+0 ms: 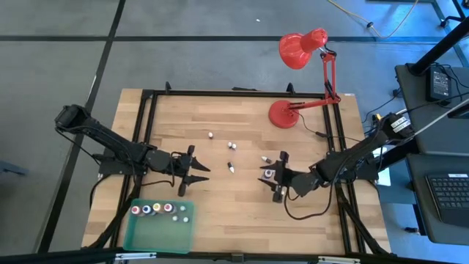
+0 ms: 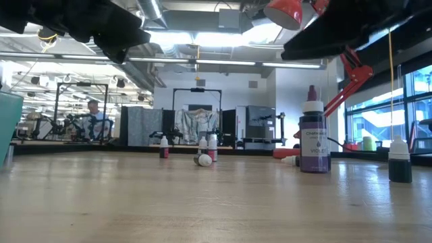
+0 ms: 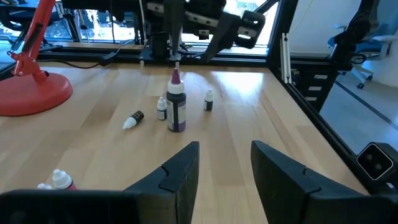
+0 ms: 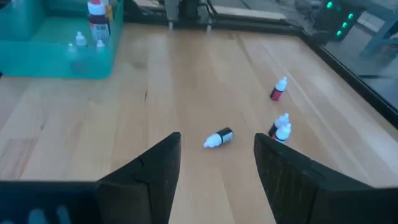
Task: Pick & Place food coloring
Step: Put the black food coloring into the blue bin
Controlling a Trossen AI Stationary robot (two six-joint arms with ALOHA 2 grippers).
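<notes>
**Both grippers held empty above the table, bottles scattered between them**

The right gripper is seen at about four o'clock on the table in the high view, its two dark fingers parted with nothing between them. Past those fingers, in the right wrist view, a dark bottle with a white tip is seen lying on its side on the bare wood. A pair of bottles standing close together is found just beyond it, and a red bottle with a white tip stands farther off.

The left gripper is held at about eight o'clock, pointing toward the table's centre, its fingers likewise spread apart and gripping nothing. Through the left wrist view a tall purple bottle is seen upright, with a tiny whitish bottle touching or just beside it, a small dark bottle near it, and a toppled bottle lying on the wood.

Near the table's centre, four small bottles are spread loosely in the high view, well apart from either gripper.

At seven o'clock the green tray is seen with a row of bottles already lined up along its far edge.

At one o'clock the red desk lamp is planted, its round base resting on the wood.
</notes>
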